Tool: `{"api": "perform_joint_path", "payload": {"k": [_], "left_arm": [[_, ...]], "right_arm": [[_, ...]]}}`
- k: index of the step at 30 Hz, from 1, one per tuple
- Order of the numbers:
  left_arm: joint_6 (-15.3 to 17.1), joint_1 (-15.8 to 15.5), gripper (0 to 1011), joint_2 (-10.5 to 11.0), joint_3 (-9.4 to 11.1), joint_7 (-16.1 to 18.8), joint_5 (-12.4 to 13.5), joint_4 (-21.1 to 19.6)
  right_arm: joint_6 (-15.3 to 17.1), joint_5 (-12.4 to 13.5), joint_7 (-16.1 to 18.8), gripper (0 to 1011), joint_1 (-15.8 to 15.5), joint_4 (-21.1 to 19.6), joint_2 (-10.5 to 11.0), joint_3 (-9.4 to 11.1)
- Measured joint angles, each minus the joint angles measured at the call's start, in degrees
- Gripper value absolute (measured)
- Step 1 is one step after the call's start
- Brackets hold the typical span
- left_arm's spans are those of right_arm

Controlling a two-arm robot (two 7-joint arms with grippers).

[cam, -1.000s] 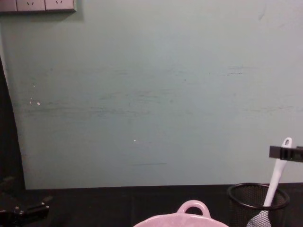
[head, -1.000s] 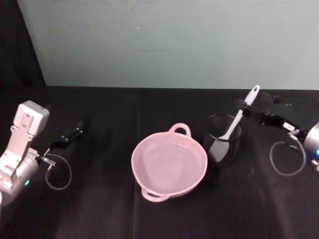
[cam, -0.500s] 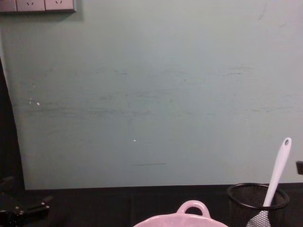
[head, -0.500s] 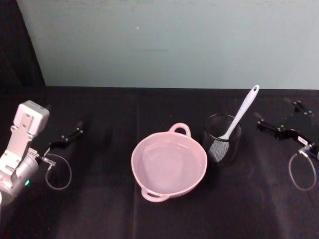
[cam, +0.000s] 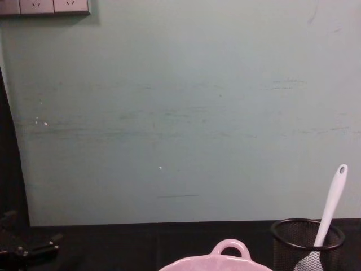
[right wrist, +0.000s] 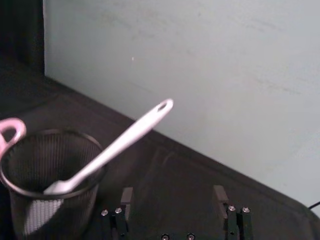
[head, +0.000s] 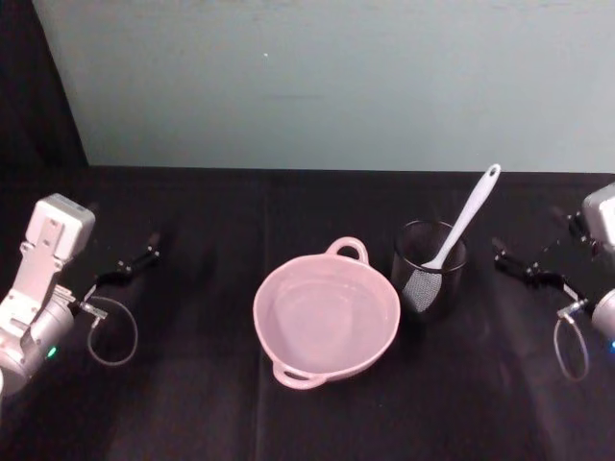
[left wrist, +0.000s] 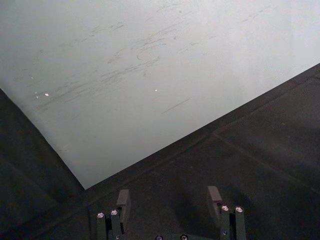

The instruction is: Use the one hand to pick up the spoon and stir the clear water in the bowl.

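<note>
The white spoon (head: pixel 463 223) stands blade-down in a black mesh cup (head: pixel 429 271), its handle leaning up toward the back right. The pale pink bowl (head: pixel 327 315) sits just left of the cup, mid-table. My right gripper (head: pixel 527 252) is open low at the table to the right of the cup, apart from the spoon. In the right wrist view its fingers (right wrist: pixel 126 196) are spread, with the spoon (right wrist: pixel 116 144) and cup (right wrist: pixel 47 192) ahead of them. My left gripper (head: pixel 130 267) rests open at the far left. From the chest I see the spoon (cam: pixel 332 202), the cup (cam: pixel 307 241) and the bowl (cam: pixel 231 255).
A black cloth covers the table (head: pixel 211 403). A pale green wall (head: pixel 317 86) stands close behind it. Cable loops hang by both wrists (head: pixel 113 331) (head: pixel 570 348). Wall sockets (cam: pixel 45 5) sit high on the left in the chest view.
My right gripper was at the spoon's handle a second ago and has drawn back to the right, empty. The spoon stays in the mesh cup. The left arm has not moved.
</note>
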Motion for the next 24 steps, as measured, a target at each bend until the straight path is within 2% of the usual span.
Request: {"api": "perform_joint_path", "payload": {"k": [3,9,24], "left_arm": [[0.0,0.0,1005,0.0,0.0,0.0,0.0,0.0],[0.0,0.0,1005,0.0,0.0,0.0,0.0,0.0],[0.0,0.0,1005,0.0,0.0,0.0,0.0,0.0]], "right_arm": [[-1.31,-1.18,0.19,1003,0.54,2.94,-1.31,-0.54],[-2.48,-1.25,0.23,1003,0.23,4.33,-2.57,0.35],[-2.24,-1.22,0.44,1002,0.37,4.08,-2.27,0.04]]}}
